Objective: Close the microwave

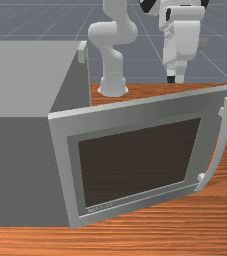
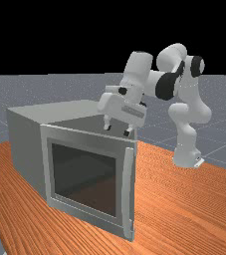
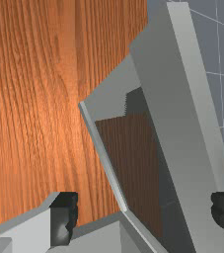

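From the front view's left, the grey microwave body [image 1: 20,170] sits on the orange-brown wood table [image 1: 150,240], its open side facing that view's right. The microwave door [image 1: 135,116] is hinged at the body's near corner and stands swung well out, upright, running from there toward the front view's right. Beyond the door's top edge rises the robot base [image 1: 113,87], white and planted on the table. The dark door window [image 1: 135,165] fills the middle of the door. Past it, toward the right, my gripper [image 2: 117,130] hangs on the inner side of the door, near its top edge, pointing down; its fingers are spread wide in the wrist view and hold nothing between them. The fingertips look to be just off the door, though contact is hard to judge. Farthest right, the curved door handle [image 1: 222,140] runs up the door's free edge.
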You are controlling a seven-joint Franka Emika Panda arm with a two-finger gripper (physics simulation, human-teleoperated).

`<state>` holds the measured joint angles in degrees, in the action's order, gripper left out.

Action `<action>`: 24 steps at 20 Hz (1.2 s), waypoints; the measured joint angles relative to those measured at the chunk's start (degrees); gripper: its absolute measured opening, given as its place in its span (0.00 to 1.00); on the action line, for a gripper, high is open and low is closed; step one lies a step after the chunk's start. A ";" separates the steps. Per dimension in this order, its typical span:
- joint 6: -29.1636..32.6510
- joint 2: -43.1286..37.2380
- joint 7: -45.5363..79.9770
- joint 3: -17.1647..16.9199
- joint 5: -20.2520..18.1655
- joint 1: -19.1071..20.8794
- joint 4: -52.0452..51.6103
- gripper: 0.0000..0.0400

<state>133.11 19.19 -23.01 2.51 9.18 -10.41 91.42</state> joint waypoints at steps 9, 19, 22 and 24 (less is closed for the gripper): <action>7.95 0.41 4.03 -2.56 4.75 -1.72 1.10 1.00; -7.32 6.27 0.22 0.93 -1.64 -1.38 -11.18 1.00; -7.76 6.91 1.81 0.92 -1.06 -2.48 -12.16 1.00; -8.10 7.33 2.67 0.91 -0.76 -3.06 -12.84 1.00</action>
<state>125.01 26.52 -20.33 3.42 8.42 -13.47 78.58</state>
